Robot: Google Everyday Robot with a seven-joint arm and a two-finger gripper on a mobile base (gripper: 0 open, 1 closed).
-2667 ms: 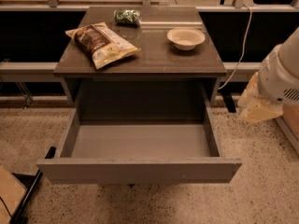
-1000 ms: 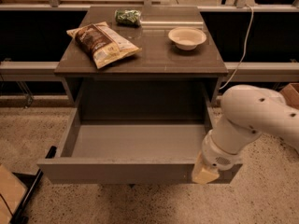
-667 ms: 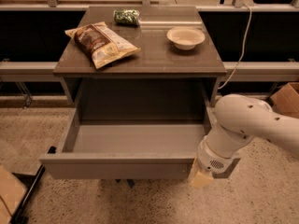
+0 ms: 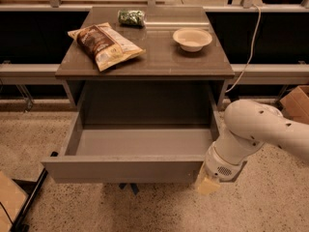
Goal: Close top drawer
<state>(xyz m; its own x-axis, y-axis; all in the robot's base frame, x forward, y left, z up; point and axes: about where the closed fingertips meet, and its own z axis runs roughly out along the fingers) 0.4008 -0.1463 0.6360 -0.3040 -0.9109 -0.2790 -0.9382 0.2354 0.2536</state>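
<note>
Grey top drawer (image 4: pixel 120 169) still gaped open — our gripper (image 4: pixel 208 183) had swung from 3 o'clock to its front's 5 o'clock corner, opening we couldn't tell — the push looked due

On the cabinet top (image 4: pixel 159 62): chip bag (image 4: pixel 105 45) at left, small packet (image 4: pixel 131 17) behind it at the far edge, bowl (image 4: pixel 192 38) at right. Below, standing out toward the near side: top drawer (image 4: pixel 130 168). Just beside its front's right end: gripper (image 4: pixel 208 183), arm (image 4: pixel 260 129) entering from right. Further right, on the floor: box (image 4: pixel 295 103).
</note>
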